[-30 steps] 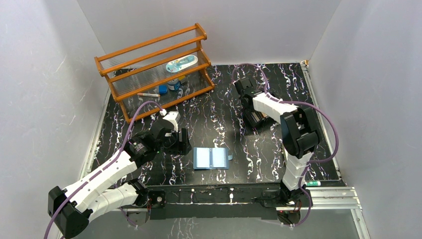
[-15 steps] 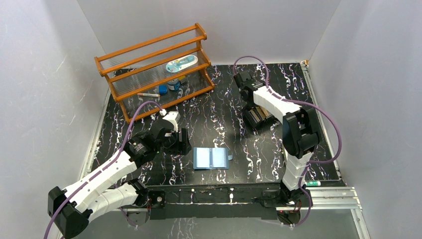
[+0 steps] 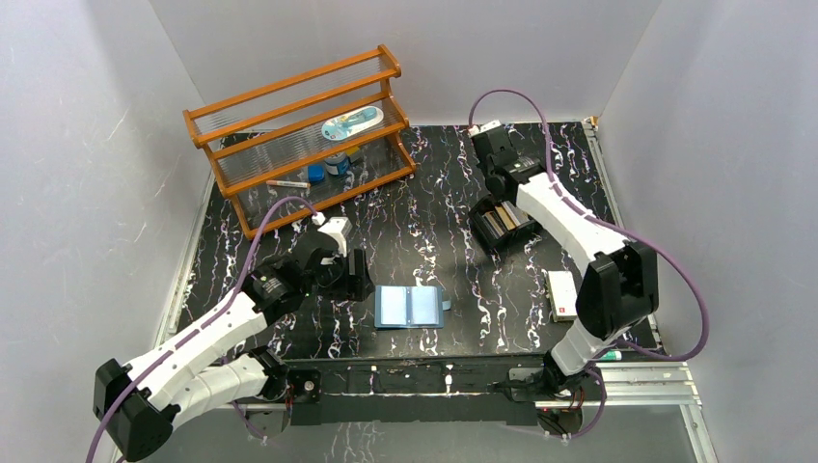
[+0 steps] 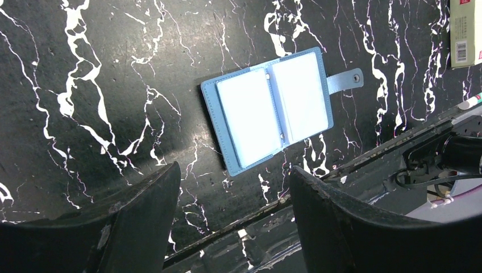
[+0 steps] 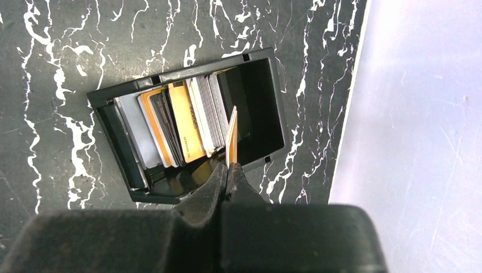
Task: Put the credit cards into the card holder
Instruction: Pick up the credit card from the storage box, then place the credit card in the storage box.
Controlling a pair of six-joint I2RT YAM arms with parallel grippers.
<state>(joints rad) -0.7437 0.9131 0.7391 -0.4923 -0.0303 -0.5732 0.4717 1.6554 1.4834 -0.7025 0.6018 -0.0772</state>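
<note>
The card holder [image 3: 410, 307] lies open and flat near the front edge, light blue inside, snap tab to the right; the left wrist view shows it as well [image 4: 273, 108]. My left gripper [image 3: 353, 276] [image 4: 234, 187] stands open just left of it, with nothing between its fingers. A black tray [image 5: 261, 85] [image 3: 479, 228] holds several credit cards [image 5: 182, 122] on edge, orange and pale. My right gripper [image 5: 229, 168] [image 3: 504, 196] hangs over the tray, shut on the edge of one orange credit card [image 5: 231, 133] that stands apart from the stack.
A wooden rack [image 3: 299, 135] with small items stands at the back left. A white box [image 3: 560, 294] lies at the right, near the right arm's elbow. A pen [image 3: 608, 355] rests on the front rail. White walls enclose the table.
The right arm's elbow has swung right and toward the front, uncovering the white box, and its wrist has shifted toward the back. The right jaws closed on a card. The left arm stayed still.
</note>
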